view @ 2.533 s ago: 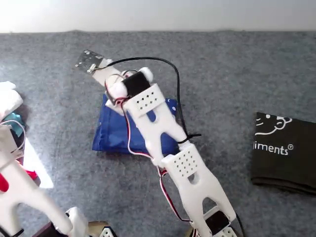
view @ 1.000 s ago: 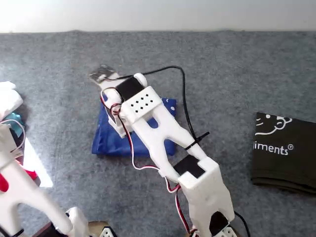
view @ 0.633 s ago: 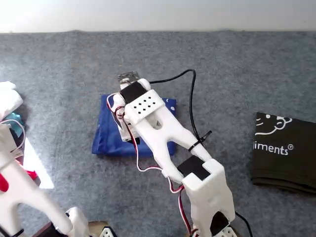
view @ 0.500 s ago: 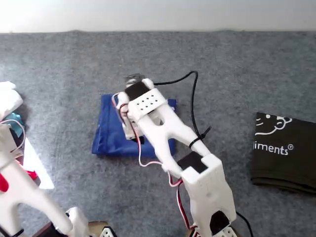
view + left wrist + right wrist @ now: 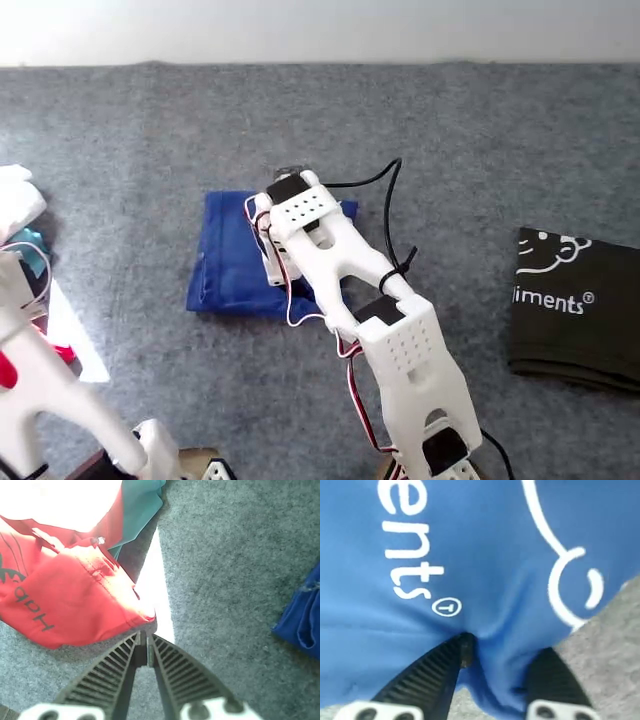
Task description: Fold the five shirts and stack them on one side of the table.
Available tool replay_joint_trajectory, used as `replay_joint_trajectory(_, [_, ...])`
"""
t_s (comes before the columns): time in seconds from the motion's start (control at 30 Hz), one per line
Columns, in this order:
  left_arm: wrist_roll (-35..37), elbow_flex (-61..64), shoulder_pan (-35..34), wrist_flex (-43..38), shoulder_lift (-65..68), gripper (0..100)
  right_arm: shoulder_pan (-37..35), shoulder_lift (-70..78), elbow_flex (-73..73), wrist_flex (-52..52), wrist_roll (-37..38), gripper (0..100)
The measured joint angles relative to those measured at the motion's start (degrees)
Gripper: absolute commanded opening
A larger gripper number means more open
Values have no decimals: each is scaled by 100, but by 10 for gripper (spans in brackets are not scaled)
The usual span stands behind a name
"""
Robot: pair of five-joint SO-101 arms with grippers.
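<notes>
Your right gripper [image 5: 505, 654] stands pressed down on the folded blue cotton shirt with white print [image 5: 225, 268], fingers spread apart and a ridge of blue cloth bulging up between them; they are not yet closed on it. The grip sits close to one edge of the shirt, with the grey carpet-covered table [image 5: 480, 150] showing just past that edge in the right wrist view.

From above, the blue shirt lies near the middle of the table, directly under the right arm's wrist; it is a flat rectangle whose long axis runs across the table from side to side, so the gripper meets it from the near long edge.

Your left gripper [image 5: 147, 647] hangs over bare carpet with its ribbed fingers pinched together on nothing; just beyond its tips lies a crumpled red shirt with dark lettering [image 5: 65, 595], and a teal garment [image 5: 140, 505] lies behind it. That heap sits at the left edge of the table, with a gap of carpet between it and the blue shirt.

Farther out, at the right edge, a folded dark shirt with white print [image 5: 575, 305] lies flat, well apart from the blue one. Judged from this layout, it marks the stacking side. The blue shirt therefore has to travel to the right arm's own right, along its long axis; the right arm is much the nearer, and it needs a firm pinch first or the fold may slip open.
</notes>
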Motion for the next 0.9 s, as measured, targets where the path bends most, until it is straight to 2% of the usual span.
replay_joint_trajectory(0.07, [0, 0, 0, 0, 0, 15, 9, 0, 0, 9, 229, 22])
replay_joint_trajectory(0.37, [0, 0, 0, 0, 0, 15, 185, -193, 97, 756, 1424, 9])
replay_joint_trajectory(0.53, [0, 0, 0, 0, 0, 15, 765, -695, 677, 809, 2479, 9])
replay_joint_trajectory(0.7, [0, 0, 0, 0, 0, 15, 1820, -1222, 958, 809, 4457, 9])
replay_joint_trajectory(0.9, [0, 0, 18, 0, 0, 15, 2998, -1345, 703, 413, 7974, 9])
